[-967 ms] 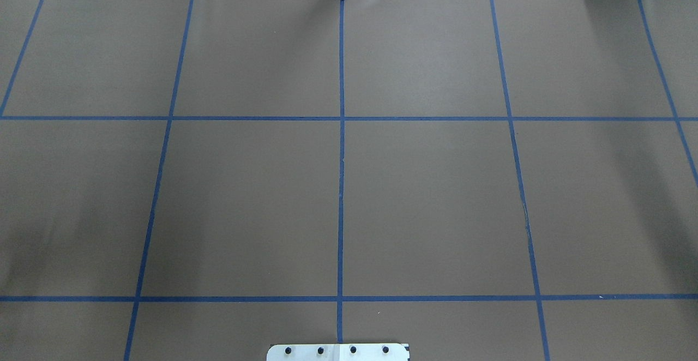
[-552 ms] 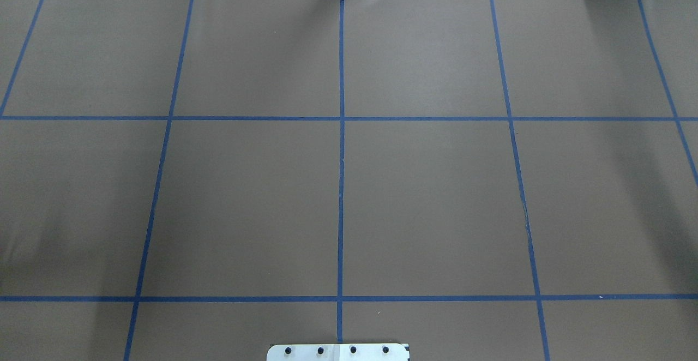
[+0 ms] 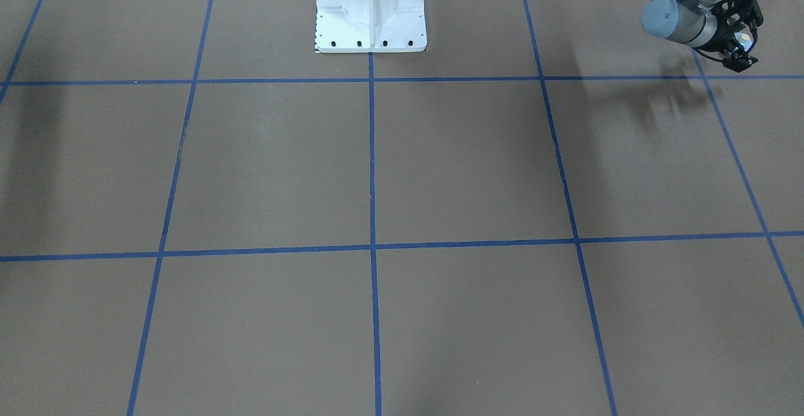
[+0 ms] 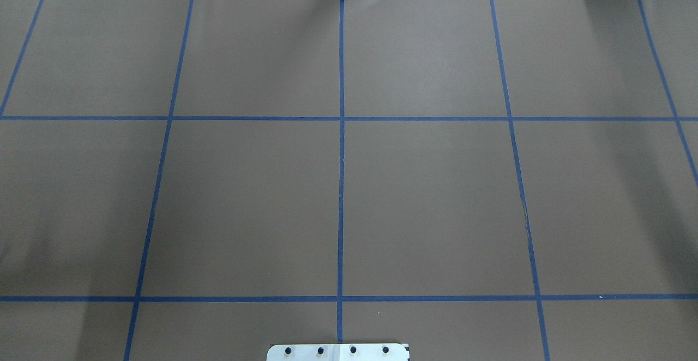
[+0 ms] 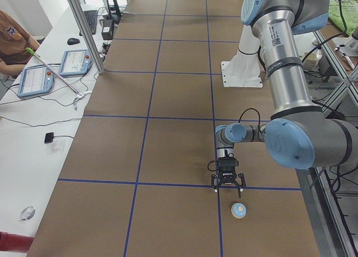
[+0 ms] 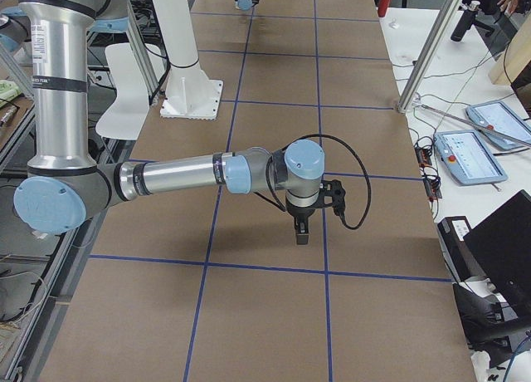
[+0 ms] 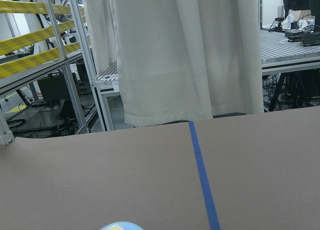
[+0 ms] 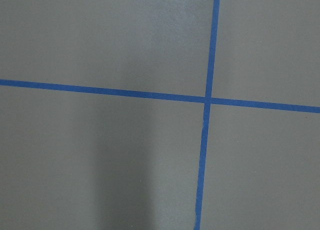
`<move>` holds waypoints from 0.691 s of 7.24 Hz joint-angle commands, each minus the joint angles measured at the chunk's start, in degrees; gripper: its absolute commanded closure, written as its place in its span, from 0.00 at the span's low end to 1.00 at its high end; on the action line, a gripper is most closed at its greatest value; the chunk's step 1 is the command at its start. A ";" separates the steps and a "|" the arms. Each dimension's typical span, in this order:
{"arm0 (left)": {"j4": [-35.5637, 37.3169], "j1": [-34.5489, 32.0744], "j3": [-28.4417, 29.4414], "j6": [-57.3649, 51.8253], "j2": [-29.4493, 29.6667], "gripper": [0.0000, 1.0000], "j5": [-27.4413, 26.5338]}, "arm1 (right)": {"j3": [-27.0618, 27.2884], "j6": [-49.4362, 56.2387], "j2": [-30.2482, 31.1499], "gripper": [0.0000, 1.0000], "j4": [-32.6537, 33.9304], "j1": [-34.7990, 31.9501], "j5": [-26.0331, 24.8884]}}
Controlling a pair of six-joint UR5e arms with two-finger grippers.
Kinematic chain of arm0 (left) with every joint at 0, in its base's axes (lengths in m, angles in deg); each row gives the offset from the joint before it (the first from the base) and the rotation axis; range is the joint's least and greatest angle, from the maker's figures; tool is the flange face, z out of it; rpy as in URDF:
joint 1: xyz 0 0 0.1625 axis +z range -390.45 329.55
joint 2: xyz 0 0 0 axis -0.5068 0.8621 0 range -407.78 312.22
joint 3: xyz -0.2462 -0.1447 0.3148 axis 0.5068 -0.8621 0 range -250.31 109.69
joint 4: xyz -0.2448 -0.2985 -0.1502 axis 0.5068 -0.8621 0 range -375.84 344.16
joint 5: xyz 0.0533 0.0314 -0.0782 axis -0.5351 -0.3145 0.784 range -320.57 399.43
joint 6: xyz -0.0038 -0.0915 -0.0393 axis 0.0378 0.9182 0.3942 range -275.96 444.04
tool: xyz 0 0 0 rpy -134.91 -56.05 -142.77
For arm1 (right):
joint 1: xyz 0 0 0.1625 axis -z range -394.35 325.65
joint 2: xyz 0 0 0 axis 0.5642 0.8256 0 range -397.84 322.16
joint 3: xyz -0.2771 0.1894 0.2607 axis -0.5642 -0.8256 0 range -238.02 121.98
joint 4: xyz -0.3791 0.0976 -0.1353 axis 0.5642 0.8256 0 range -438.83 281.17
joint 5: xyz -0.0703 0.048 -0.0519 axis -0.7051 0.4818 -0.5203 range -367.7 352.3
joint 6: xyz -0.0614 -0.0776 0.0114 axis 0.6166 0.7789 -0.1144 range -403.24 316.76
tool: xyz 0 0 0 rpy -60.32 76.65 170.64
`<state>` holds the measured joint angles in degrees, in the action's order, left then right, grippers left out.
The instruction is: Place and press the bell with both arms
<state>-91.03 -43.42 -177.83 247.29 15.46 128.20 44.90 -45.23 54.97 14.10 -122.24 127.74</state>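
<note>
The light-blue bell (image 5: 239, 210) with its pale yellow button stands upright on the brown table near its left end. Its top just shows at the bottom edge of the left wrist view (image 7: 120, 226). My left gripper (image 5: 227, 185) hangs above the table a short way from the bell and apart from it, with its fingers spread. It also shows at the top right of the front-facing view (image 3: 738, 59). My right gripper (image 6: 300, 237) points down over a blue tape line, well above the table. It shows only in the exterior right view, so I cannot tell its state.
The white pedestal (image 3: 370, 7) stands at the robot's edge of the table. Blue tape lines (image 4: 341, 186) divide the brown cover into squares. An operators' desk with tablets (image 5: 33, 81) and an aluminium post (image 5: 84, 28) runs along the far side.
</note>
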 commanded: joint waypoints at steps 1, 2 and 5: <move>-0.22 2.58 1.51 3.03 0.04 0.00 1.49 | 0.00 -0.03 0.00 0.00 0.06 0.00 0.01; -0.31 3.21 2.05 3.39 0.30 0.00 1.58 | 0.00 -0.03 0.00 0.00 -0.03 0.00 0.01; -4.70 4.70 6.88 4.36 1.18 0.00 1.49 | 0.00 -0.03 0.00 0.00 0.06 0.00 0.09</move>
<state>-94.43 -39.50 -172.66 251.27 16.35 129.68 44.90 -45.26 54.97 14.15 -122.24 127.80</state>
